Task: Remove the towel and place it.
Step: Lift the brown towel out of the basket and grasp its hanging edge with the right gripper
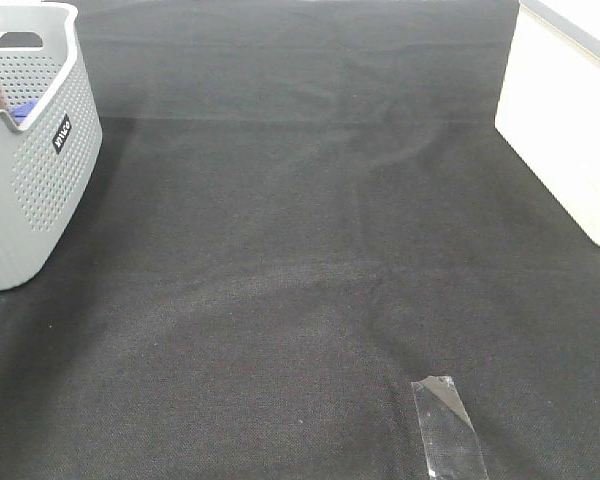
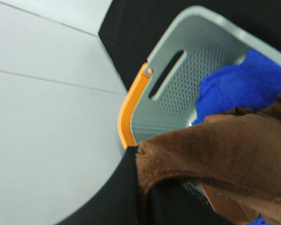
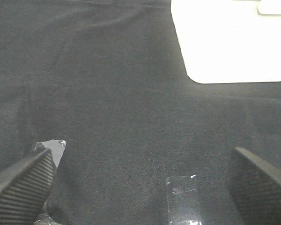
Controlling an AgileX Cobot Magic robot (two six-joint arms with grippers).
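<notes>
Towel bunched at basket rim, long axis unclear

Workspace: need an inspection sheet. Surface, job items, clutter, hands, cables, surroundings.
Surface: black cloth, a few soft wrinkles.
Job's things: brown towel partly in the grey basket at the left edge, crossing its rim.
Clutter: blue cloth in the basket; clear tape strip near the front; white box at right.
Hands: left hand shut, out of view, grip on the towel not confirmed; right hand open, empty, above the black cloth.
Cables: nothing seen.
Surroundings: light tiled floor beside the table.
</notes>
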